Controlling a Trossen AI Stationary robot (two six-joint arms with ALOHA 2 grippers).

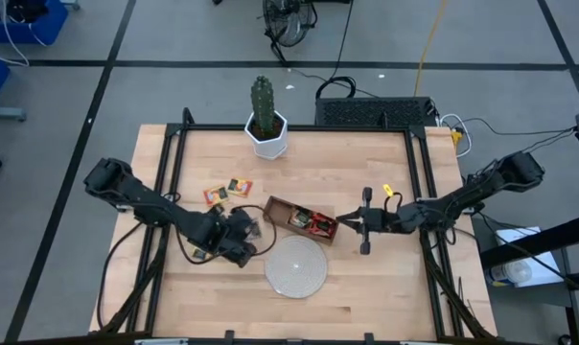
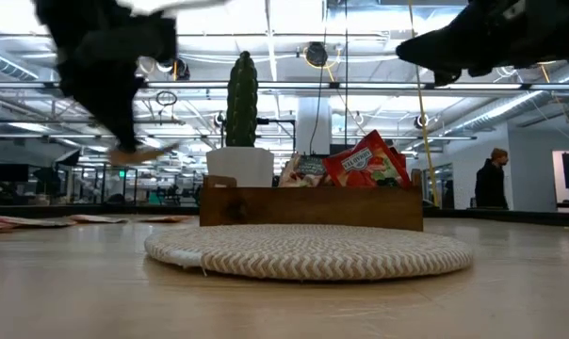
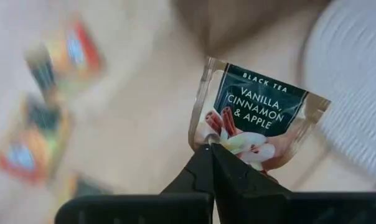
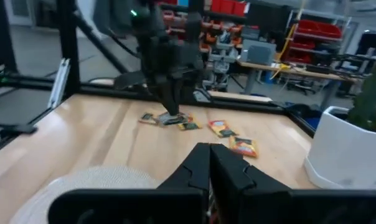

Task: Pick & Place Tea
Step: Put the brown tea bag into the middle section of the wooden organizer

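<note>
My left gripper [image 3: 210,163] is shut on a tea sachet [image 3: 258,113] with a dark green label and pale edges. It hovers above the table between the loose sachets and the wooden tray [image 1: 299,218], left of the tray in the high view [image 1: 249,228]. In the low view the sachet [image 2: 145,149] shows edge-on, clear of the table. Loose red and orange sachets [image 1: 224,190] lie flat on the table. The tray holds red sachets [image 2: 365,165] standing on edge. My right gripper [image 4: 209,152] is shut, raised by the tray's right end [image 1: 341,222]. My left gripper pinches the sachet's lower edge [image 3: 220,144], near one corner, between its two fingertips. The sachet stands out beyond the fingers, lifted clear of the table, roughly level in the low view.
A round pale woven disc [image 1: 295,265] lies on the table just near of the tray. A cactus in a white pot [image 1: 266,123] stands at the far edge. Black frame rails [image 1: 174,153] run along the table's left and right sides. A person [image 2: 492,179] stands far behind.
</note>
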